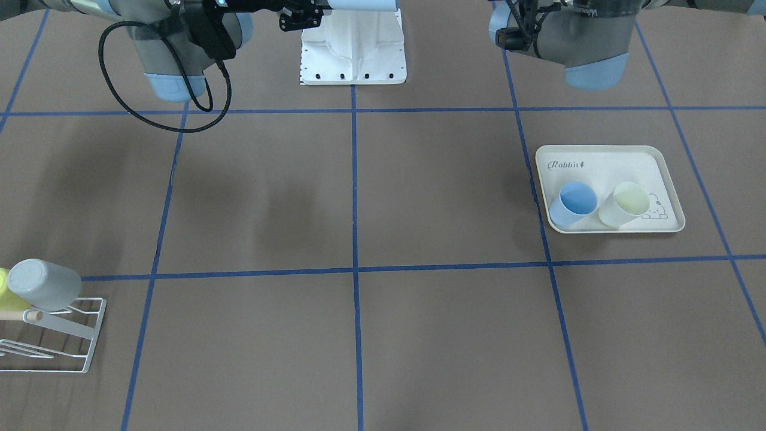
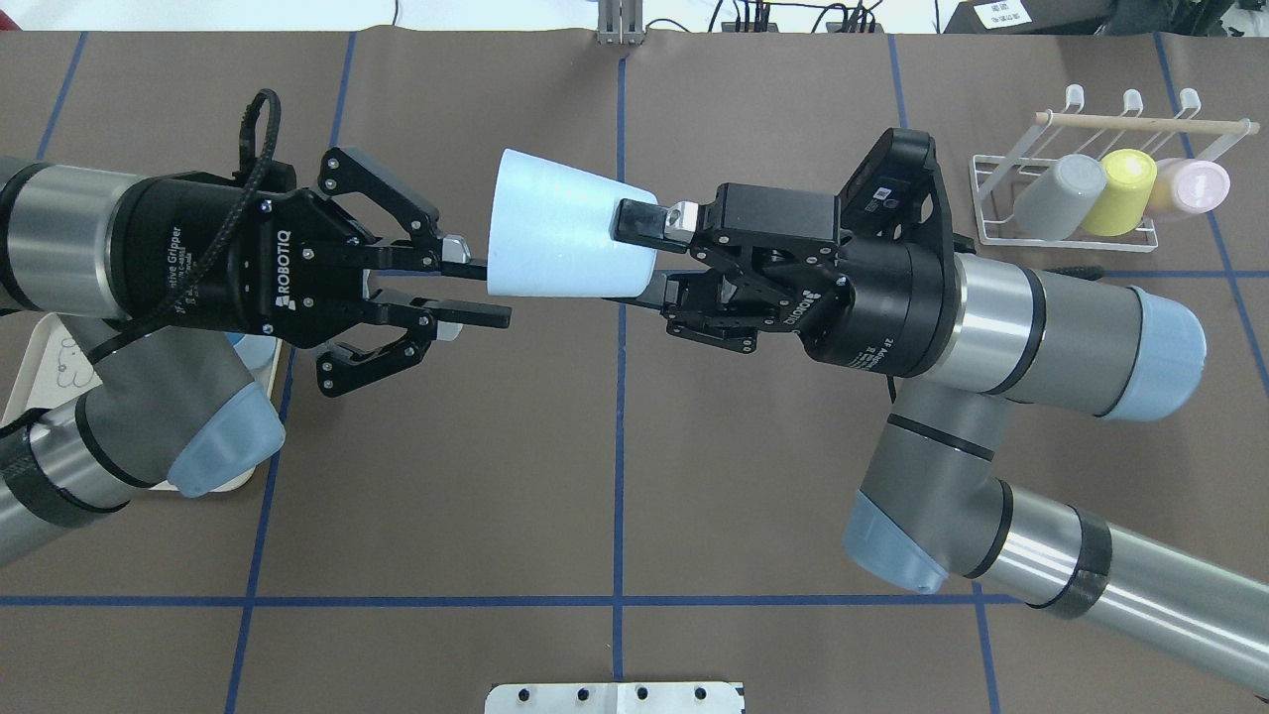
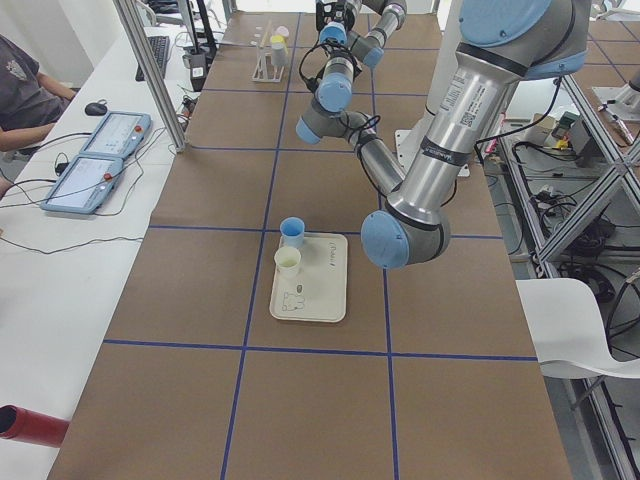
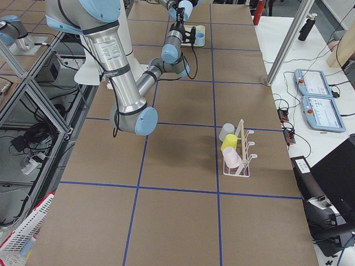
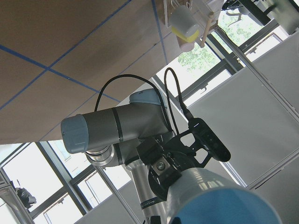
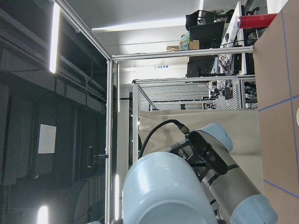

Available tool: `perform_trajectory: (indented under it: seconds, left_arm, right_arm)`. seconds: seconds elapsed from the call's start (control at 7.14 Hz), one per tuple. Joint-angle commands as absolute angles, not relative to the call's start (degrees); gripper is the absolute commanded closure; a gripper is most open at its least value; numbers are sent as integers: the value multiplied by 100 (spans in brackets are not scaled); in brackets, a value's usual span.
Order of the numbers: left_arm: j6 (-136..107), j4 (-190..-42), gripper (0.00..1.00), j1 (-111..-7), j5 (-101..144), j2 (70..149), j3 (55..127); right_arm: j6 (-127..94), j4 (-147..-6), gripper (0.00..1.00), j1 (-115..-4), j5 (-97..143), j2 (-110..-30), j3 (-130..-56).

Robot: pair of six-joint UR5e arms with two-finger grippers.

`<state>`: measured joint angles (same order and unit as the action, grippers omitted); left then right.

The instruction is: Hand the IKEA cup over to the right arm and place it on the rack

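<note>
A pale blue IKEA cup hangs on its side in mid-air over the table's middle, wide mouth toward my left gripper. My right gripper is shut on the cup's narrow base end, one finger on top and one below. My left gripper is just opening at the cup's mouth; its fingers bracket the lower rim without clamping it. The cup fills the bottom of the left wrist view and of the right wrist view. The white wire rack stands at the far right.
On the rack lean a grey cup, a yellow cup and a pink cup. The cream Rabbit tray on my left side holds a blue cup and a cream cup.
</note>
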<state>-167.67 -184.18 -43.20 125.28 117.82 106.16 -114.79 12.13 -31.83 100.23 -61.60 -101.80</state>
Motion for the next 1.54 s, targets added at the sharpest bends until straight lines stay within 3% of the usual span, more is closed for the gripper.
perform_trajectory:
  seconds: [0.0, 0.42, 0.7, 0.98, 1.4]
  left_arm:
    - [-16462, -18335, 0, -4699, 12524, 11707, 10741]
    - [-14112, -17522, 0, -5659, 13398, 11075, 10233]
    - [-11535, -15444, 0, -6324, 14035, 11066, 10177]
    - [-9914, -14314, 0, -6757, 14027, 10934, 10204]
    - [-8064, -13492, 0, -6891, 13591, 10505, 10230]
  right_arm:
    - [-11478, 1213, 75, -3243, 10020, -6205, -10204]
    - [-10807, 1055, 75, -3936, 10526, -6748, -10161]
    - [-9517, 286, 75, -4462, 11219, -7179, -10186]
    - [-8758, -601, 75, -5435, 12124, -7409, -10195]
    - [-6564, -4171, 75, -6983, 13384, -6542, -10256]
